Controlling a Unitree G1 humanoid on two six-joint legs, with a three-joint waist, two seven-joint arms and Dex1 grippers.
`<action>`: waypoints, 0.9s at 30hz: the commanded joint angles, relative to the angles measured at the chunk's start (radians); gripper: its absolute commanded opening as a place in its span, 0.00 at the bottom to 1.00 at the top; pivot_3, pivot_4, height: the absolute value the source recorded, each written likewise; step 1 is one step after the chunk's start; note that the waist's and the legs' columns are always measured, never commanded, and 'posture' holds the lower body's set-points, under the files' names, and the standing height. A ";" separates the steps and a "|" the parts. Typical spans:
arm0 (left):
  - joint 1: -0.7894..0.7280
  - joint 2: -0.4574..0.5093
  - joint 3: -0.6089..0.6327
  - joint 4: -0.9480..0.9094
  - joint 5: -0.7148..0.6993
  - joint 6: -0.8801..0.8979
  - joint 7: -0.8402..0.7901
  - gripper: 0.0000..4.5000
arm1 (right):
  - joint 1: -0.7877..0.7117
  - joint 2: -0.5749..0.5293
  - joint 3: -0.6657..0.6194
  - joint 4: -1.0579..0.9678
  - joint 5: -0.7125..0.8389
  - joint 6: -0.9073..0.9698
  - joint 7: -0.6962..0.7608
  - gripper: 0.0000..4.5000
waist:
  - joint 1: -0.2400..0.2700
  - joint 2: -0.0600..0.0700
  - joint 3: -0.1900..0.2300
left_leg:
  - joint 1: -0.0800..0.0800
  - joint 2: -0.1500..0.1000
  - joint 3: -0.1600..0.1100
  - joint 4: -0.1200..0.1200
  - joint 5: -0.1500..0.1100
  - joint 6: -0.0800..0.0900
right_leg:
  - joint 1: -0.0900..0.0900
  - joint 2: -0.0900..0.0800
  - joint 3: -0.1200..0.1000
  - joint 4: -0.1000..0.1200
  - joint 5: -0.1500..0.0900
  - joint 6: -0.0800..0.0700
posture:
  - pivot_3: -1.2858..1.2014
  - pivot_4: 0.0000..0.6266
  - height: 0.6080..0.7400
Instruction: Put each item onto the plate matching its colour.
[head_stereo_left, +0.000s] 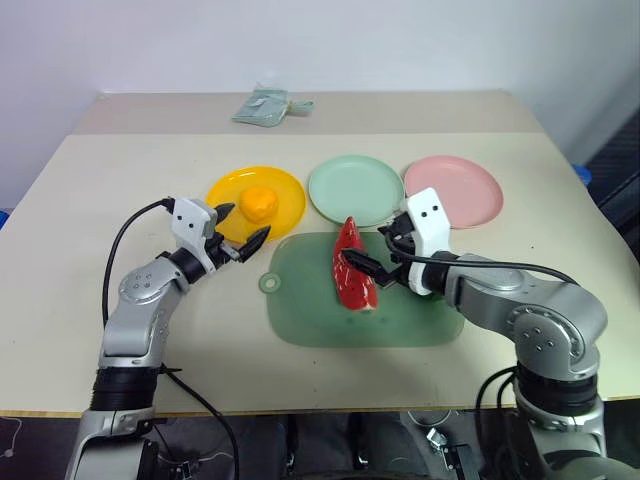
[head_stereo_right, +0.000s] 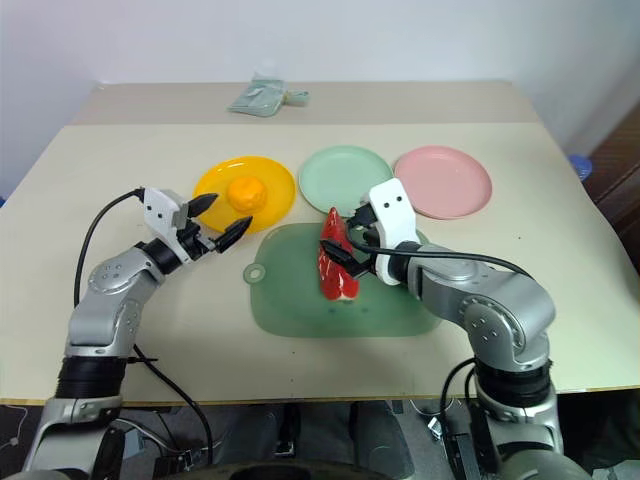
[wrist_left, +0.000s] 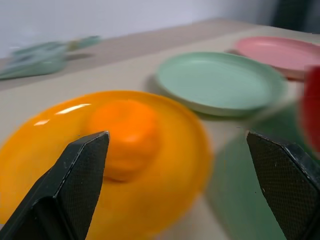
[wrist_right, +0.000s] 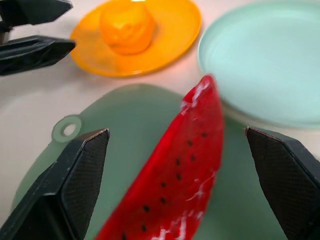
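With the orange fruit (head_stereo_left: 259, 203) already resting on the orange-yellow plate (head_stereo_left: 288, 190), the left tool (head_stereo_left: 243, 232) hangs wide open and empty beside it, while the right tool (head_stereo_left: 378, 252), equally wide and empty, brackets the red wedge (head_stereo_left: 353, 268) on the green board (head_stereo_left: 300, 310), presumably for the pink plate (head_stereo_left: 468, 182).

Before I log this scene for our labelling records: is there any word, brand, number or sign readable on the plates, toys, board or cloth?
None: no readable text.
Round orange-yellow plastic plate, pale mint green plate and pink plate: plain.
Red watermelon-like toy wedge: black seed dots only, no letters.
Round orange toy fruit: unmarked.
Translucent green rounded board: no print.
Folded pale-green cloth: too small to tell.
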 joint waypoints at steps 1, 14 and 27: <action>0.026 0.029 -0.030 -0.067 0.004 -0.002 -0.034 0.99 | -0.029 0.029 0.032 -0.004 -0.021 0.088 -0.025 1.00 | 0.001 0.000 0.000 | 0.000 0.000 0.000 0.000 0.000 0.000 | 0.000 0.000 0.000 0.000 0.000 0.000 | 0.52 0.24 1.00; 0.068 0.037 -0.066 -0.117 -0.003 0.015 -0.051 1.00 | -0.091 -0.065 0.072 -0.069 -0.095 0.110 0.071 0.02 | 0.002 0.001 0.000 | -0.002 0.000 0.000 0.001 -0.002 0.004 | -0.002 0.000 0.000 0.000 0.000 0.000 | 0.52 0.24 1.00; 0.093 0.068 -0.129 -0.180 -0.081 0.100 -0.176 1.00 | -0.193 -0.383 0.067 0.625 -0.486 -0.568 0.248 0.02 | 0.000 0.001 0.001 | -0.003 0.000 0.000 0.001 0.000 0.001 | -0.002 0.000 -0.001 -0.001 0.000 0.000 | 0.52 0.24 1.00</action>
